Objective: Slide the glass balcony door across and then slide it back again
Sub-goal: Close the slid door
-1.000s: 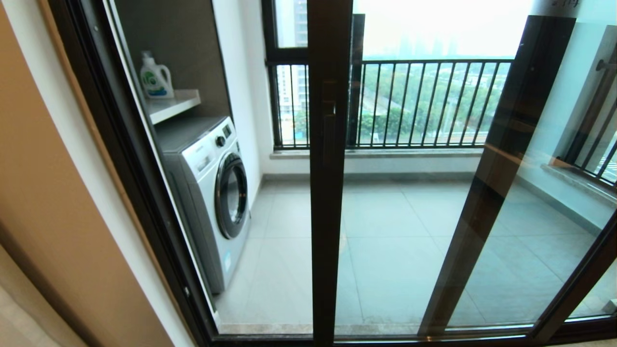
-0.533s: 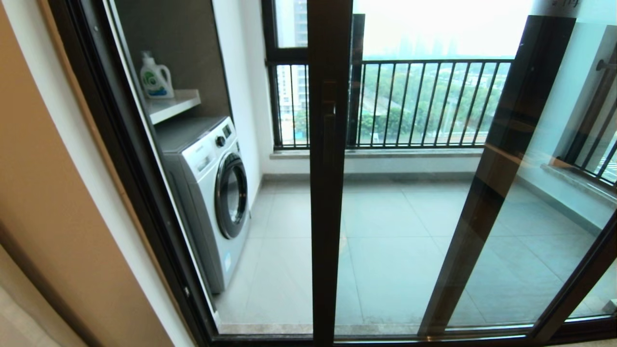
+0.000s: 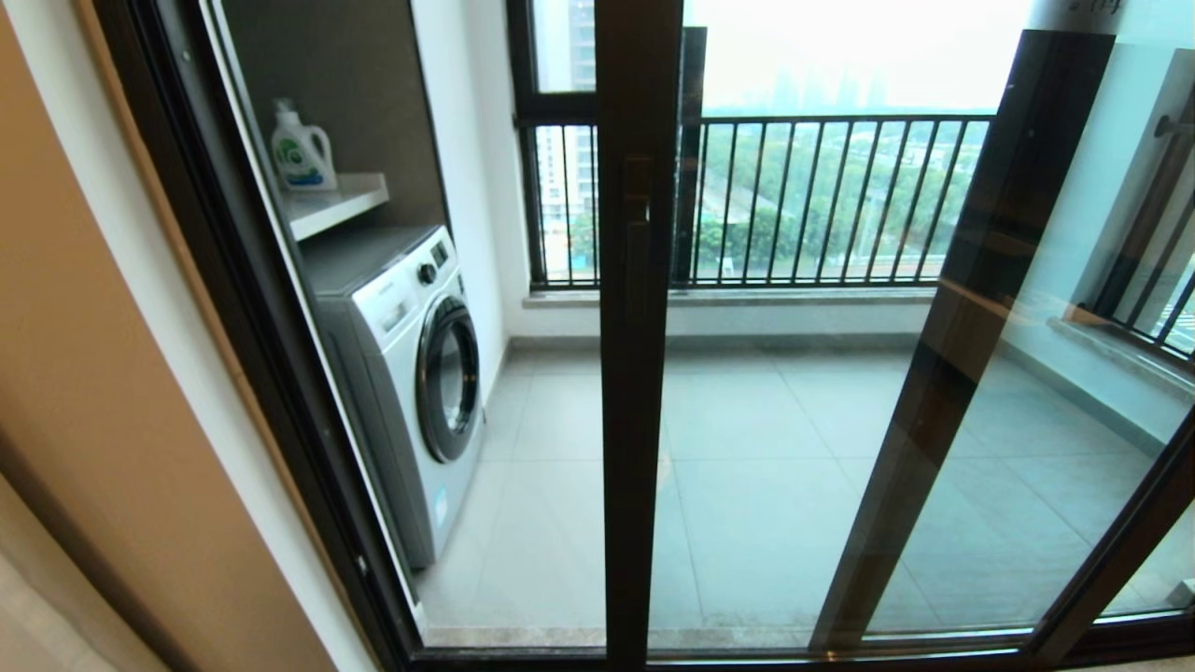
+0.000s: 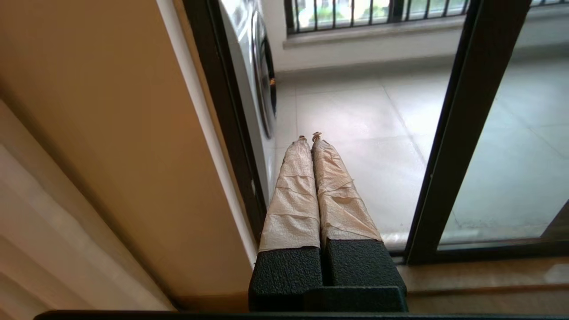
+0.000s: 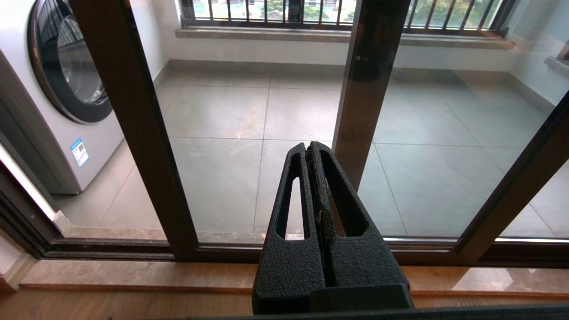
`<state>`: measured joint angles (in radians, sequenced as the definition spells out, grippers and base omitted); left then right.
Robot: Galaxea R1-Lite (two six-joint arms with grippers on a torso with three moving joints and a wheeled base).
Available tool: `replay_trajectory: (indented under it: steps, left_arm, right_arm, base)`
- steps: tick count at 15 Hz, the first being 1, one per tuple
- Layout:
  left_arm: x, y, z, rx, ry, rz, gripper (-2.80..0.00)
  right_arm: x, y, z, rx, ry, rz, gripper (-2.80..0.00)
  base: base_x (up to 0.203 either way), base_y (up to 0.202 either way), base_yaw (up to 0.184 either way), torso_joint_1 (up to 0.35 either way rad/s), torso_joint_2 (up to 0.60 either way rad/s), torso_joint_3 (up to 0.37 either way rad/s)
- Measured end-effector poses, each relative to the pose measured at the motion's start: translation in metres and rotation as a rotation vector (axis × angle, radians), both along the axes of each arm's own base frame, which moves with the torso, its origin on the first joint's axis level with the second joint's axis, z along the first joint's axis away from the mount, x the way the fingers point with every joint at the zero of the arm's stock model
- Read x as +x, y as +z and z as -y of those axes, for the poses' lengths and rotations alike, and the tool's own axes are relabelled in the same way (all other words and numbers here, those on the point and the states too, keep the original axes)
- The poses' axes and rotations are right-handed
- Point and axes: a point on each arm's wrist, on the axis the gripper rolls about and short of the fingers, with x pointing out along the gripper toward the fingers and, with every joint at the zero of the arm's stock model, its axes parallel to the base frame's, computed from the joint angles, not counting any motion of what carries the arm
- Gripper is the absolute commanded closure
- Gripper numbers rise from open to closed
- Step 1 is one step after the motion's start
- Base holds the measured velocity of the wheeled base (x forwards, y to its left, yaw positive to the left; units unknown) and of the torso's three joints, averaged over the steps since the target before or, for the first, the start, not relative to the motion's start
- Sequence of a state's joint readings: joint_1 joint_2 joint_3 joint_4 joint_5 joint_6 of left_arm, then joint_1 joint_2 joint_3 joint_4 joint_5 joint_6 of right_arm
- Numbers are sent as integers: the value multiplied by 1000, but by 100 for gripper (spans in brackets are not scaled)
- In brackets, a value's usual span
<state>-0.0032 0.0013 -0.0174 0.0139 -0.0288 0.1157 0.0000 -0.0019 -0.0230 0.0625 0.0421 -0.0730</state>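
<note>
The glass balcony door [image 3: 747, 448] stands before me, its dark brown upright [image 3: 639, 420] near the middle of the head view with a dark bar handle [image 3: 638, 261] on it. Left of that upright the doorway looks open onto the balcony floor. Neither gripper shows in the head view. In the left wrist view my left gripper [image 4: 310, 137], its fingers wrapped in beige tape, is shut and empty, low between the left door jamb [image 4: 222, 111] and the door's upright [image 4: 462, 133]. My right gripper [image 5: 310, 146] is shut and empty, low in front of the door's glass, right of the upright [image 5: 133, 133].
A white washing machine [image 3: 411, 373] stands on the balcony at the left, under a shelf [image 3: 336, 205] with a detergent bottle [image 3: 301, 149]. A second dark-framed pane's upright [image 3: 962, 327] shows behind the glass. Black railing bars [image 3: 822, 196] close the far side. A beige wall [image 3: 112, 373] flanks the left.
</note>
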Motion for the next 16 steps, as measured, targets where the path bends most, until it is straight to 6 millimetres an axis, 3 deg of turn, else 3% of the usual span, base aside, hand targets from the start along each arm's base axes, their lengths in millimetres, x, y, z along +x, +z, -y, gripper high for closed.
replay_trajectory:
  steps: [3,6,9,12,14,16]
  left_arm:
    - [-8,47,2,-21,-78,101,0]
    - [15,95,4,-42,-183,88,0]
    - [76,131,7,-56,-281,39,0]
    - [153,163,17,-66,-384,38,0]
    - [204,185,39,-73,-471,44,0]
    - [245,190,75,-80,-556,9,0]
  right_arm:
    - [0,0,0,0,0,0,0]
    - [0,0,0,0,0,-1,0]
    - [0,0,0,0,0,0,0]
    - [0,0,0,0,0,-1,0]
    - [0,0,0,0,0,-1,0]
    - [0,0,0,0,0,-1,0]
  base:
    - [0,0,0,0,0,0]
    - [0,0,0,0,0,0]
    - [0,0,0,0,0,0]
    - [0,0,0,0,0,0]
    - [0,0,0,0,0,0]
    - [0,0,0,0,0,0]
